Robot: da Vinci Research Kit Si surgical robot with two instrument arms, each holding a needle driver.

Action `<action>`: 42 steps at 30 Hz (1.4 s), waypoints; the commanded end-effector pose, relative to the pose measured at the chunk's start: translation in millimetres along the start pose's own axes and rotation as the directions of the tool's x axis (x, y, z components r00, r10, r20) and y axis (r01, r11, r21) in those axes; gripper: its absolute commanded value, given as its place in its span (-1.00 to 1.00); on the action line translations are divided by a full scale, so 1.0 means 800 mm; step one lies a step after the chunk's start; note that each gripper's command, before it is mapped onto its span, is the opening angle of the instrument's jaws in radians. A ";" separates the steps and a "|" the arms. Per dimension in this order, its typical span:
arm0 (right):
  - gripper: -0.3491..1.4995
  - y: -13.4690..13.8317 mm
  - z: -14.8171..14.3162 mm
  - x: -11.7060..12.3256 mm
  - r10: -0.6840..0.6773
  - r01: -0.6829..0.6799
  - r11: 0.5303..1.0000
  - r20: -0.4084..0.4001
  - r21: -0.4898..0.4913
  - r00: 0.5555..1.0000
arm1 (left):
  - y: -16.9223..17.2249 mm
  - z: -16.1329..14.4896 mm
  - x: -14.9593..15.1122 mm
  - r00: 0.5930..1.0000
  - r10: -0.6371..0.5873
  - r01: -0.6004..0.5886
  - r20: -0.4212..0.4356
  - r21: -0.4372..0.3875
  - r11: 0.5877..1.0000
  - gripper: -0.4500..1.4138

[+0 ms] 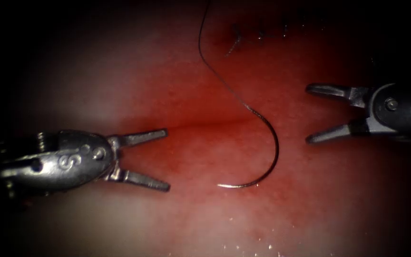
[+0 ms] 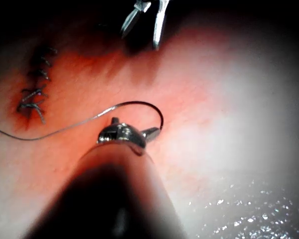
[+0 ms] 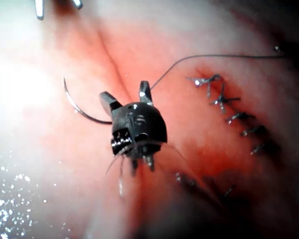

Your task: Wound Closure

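The needle is lying free on the tissue, between the two tools and touched by neither. Its curve is bowing toward the right, its point is resting near the camera and aiming left, and its blunt end is sitting by the cut. From that end the thread is running far and left, past the stitches already sitting in a separate, closed wound beyond the cut. The needle does not appear to be in the tissue anywhere; the whole arc is showing.

The left tool is hovering left of the needle with its jaws spread wide, holding nothing. The right tool is hovering right of it, jaws likewise wide apart and empty. In the right wrist view the right tool is standing just beside the needle, not around it.

Red fluid is tinting the tissue around the cut.

Judging from this, a pickup is what is in hand. To do it well, a tool should be taking the needle on the body of its curve, back from the point, so the point stays undamaged. The jaws should be meeting the wire square, or it may be swivelling in the grip. It is lying flat, so the lower jaw needs to be slipping under without digging into tissue. The thread should be staying slack and clear of the jaws.
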 end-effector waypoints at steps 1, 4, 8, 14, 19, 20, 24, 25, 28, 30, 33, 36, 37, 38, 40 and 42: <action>0.17 -0.0006 0.0013 -0.0002 -0.001 0.001 1.000 0.008 0.003 1.000 | -0.0002 0.0015 0.0005 1.000 -0.004 0.004 0.011 -0.002 1.000 0.22; 0.14 -0.0007 0.0016 -0.0007 -0.009 0.009 1.000 0.024 0.009 1.000 | -0.0006 0.0031 0.0018 1.000 -0.017 0.017 0.001 -0.011 1.000 0.22; 0.12 -0.0010 0.0027 -0.0018 -0.025 0.024 1.000 0.054 0.018 0.998 | -0.0005 0.0060 0.0029 0.999 -0.036 0.036 -0.009 -0.015 0.999 0.23; 0.12 -0.0006 0.0031 -0.0024 -0.023 0.022 1.000 0.060 0.016 0.998 | 0.0008 0.0094 0.0031 0.999 -0.054 0.054 0.006 -0.040 0.998 0.22; 0.10 -0.0007 0.0030 -0.0023 -0.021 0.020 1.000 0.062 0.016 0.998 | 0.0014 0.0117 0.0023 0.998 -0.053 0.056 0.045 -0.058 0.997 0.20; 0.10 -0.0007 0.0030 -0.0022 -0.021 0.020 1.000 0.062 0.016 0.998 | 0.0015 0.0121 0.0021 0.997 -0.051 0.054 0.055 -0.063 0.997 0.18; 0.10 -0.0007 0.0030 -0.0022 -0.020 0.019 1.000 0.062 0.016 0.998 | 0.0015 0.0137 0.0013 0.994 -0.050 0.058 0.092 -0.081 0.995 0.16; 0.10 -0.0007 0.0029 -0.0022 -0.020 0.019 1.000 0.062 0.016 0.998 | 0.0015 0.0140 0.0011 0.994 -0.048 0.056 0.099 -0.087 0.995 0.16; 0.10 -0.0007 0.0029 -0.0022 -0.014 0.013 1.000 0.063 0.015 0.998 | 0.0014 0.0149 0.0005 0.992 -0.045 0.056 0.118 -0.091 0.994 0.16; 0.10 -0.0007 0.0029 -0.0022 -0.014 0.013 1.000 0.063 0.015 0.998 | 0.0013 0.0155 0.0000 0.991 -0.045 0.058 0.129 -0.100 0.993 0.14; 0.10 -0.0007 0.0029 -0.0022 -0.014 0.013 1.000 0.063 0.015 0.998 | 0.0012 0.0162 -0.0009 0.988 -0.048 0.064 0.144 -0.108 0.992 0.13; 0.10 -0.0007 0.0029 -0.0021 -0.007 0.006 1.000 0.064 0.015 0.998 | 0.0011 0.0166 -0.0017 0.986 -0.055 0.073 0.158 -0.112 0.991 0.04; 0.08 -0.0007 0.0029 -0.0021 -0.007 0.006 1.000 0.064 0.015 0.998 | 0.0010 0.0167 -0.0020 0.985 -0.057 0.077 0.164 -0.113 0.991 -0.02; 0.06 -0.0007 0.0028 -0.0021 -0.007 0.006 1.000 0.064 0.015 0.998 | 0.0009 0.0167 -0.0022 0.984 -0.055 0.075 0.170 -0.115 0.990 -0.09; 0.03 -0.0008 0.0028 -0.0020 0.006 -0.007 1.000 0.065 0.015 0.998 | 0.0008 0.0167 -0.0026 0.983 -0.057 0.078 0.176 -0.118 0.990 -0.43; -0.03 -0.0007 0.0027 -0.0019 0.024 -0.025 1.000 0.067 0.015 0.997 | 0.0007 0.0166 -0.0028 0.983 -0.054 0.076 0.175 -0.119 0.990 -0.74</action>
